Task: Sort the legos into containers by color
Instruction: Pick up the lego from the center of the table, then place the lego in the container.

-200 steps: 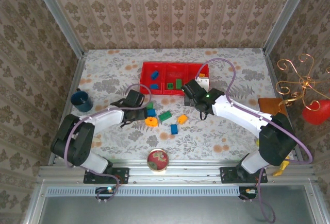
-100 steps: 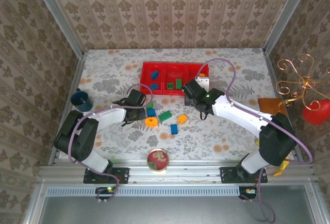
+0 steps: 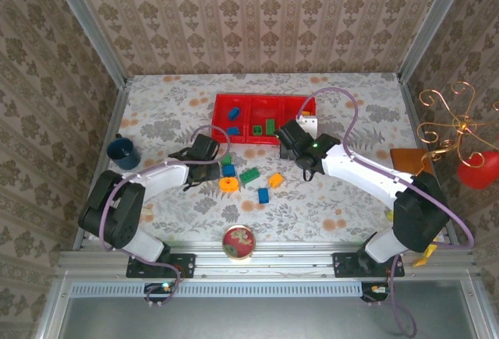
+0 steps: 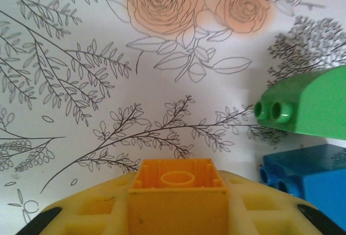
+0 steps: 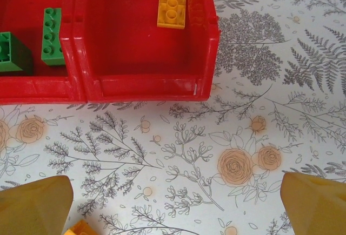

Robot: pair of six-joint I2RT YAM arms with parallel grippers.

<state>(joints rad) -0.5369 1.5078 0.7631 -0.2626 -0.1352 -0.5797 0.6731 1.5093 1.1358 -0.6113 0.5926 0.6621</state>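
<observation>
Though the red tray [image 5: 146, 89] has blue, green and orange legos [image 5: 172, 2] sorted by compartment, others lie loose on the worktop [image 3: 156, 121]; the left pincer [image 3: 214, 166] grips an orange block [image 4: 175, 183] beside them, while the right pincer [image 5: 175, 210] gapes empty.

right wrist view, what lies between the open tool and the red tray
The stretch is bare: just flowered tabletop between the right tool and the tray, seen from the right wrist.
</observation>
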